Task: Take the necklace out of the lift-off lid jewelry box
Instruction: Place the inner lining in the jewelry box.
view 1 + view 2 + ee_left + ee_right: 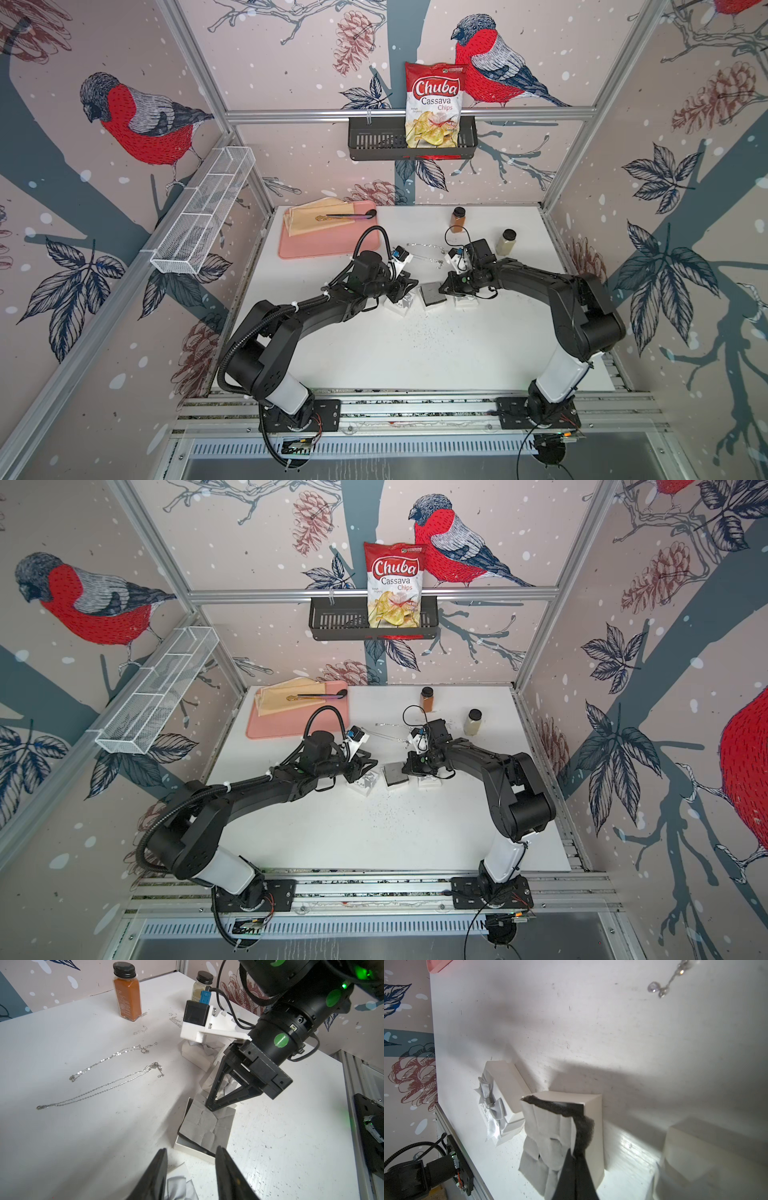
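- Two silver chains lay loose on the white table (415, 353), outside every box. You had the shorter necklace (113, 1055) and the longer necklace (104, 1087) stretched side by side, not touching each other.
- Both sat on bare tabletop beyond the boxes, toward the back wall, near the open box (195, 1148) but clear of it.
- Your right gripper (572, 1152) had its fingers pressed together on the edge of the grey liner (546, 1126) that hung over the open box's wall.
- Black foam (583, 1126) curled up right beside that pinch. It looked caught in the grip too, though the angle was too tight for you to be sure.
- Your left gripper (192, 1149) had its fingers apart, held in the air above the bowed lid (502, 1088), which sat just beside the open box.
- Those fingers were not touching the lid.
- Another small white box (199, 1053) with crumpled paper in it sat under your right wrist.
- At the back, the orange spice jar (127, 995) and the pale spice jar (202, 986) stood upright, well apart from the boxes.
- Your pink tray (328, 245) lay at the back left corner.
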{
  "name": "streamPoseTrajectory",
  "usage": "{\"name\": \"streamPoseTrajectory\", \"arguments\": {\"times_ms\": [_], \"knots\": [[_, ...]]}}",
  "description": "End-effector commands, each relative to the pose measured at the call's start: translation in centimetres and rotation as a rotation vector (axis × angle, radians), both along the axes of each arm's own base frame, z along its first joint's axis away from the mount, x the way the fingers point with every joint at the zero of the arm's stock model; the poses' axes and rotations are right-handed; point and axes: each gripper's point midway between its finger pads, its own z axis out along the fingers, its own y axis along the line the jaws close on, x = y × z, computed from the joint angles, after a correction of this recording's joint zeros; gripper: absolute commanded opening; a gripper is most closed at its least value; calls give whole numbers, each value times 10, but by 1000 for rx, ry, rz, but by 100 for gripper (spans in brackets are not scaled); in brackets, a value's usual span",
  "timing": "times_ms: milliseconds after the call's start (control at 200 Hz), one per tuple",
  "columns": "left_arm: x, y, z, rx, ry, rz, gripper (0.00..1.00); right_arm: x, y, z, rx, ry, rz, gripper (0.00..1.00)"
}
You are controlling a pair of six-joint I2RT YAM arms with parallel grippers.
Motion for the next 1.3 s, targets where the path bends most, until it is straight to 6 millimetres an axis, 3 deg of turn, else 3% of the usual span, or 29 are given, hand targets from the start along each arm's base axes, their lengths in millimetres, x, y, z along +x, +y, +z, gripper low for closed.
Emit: {"name": "streamPoseTrajectory", "arguments": {"times_ms": [0,180,405,630,976,1146,1221,1296], "knots": [[0,-7,1,-7,2,-19,41,4,-4,-1,-29,-24,-10,0],[-3,-14,-7,5,29,-31,35,9,-11,-4,-67,-37,-52,0],[-1,-24,-20,5,79,-37,31,11,-19,7,-85,-79,-98,0],[-6,-47,-35,20,147,-103,37,13,-23,18,-87,-125,-118,0],[-11,-50,-51,25,232,-105,24,14,-14,24,-49,-158,-67,0],[-9,-52,-65,60,276,-82,22,14,-14,23,-54,-162,-57,0],[-12,-49,-80,101,309,-66,17,14,-14,23,-52,-164,-59,0],[-2,-53,-78,117,300,-48,11,13,-16,23,-58,-166,-61,0]]}}
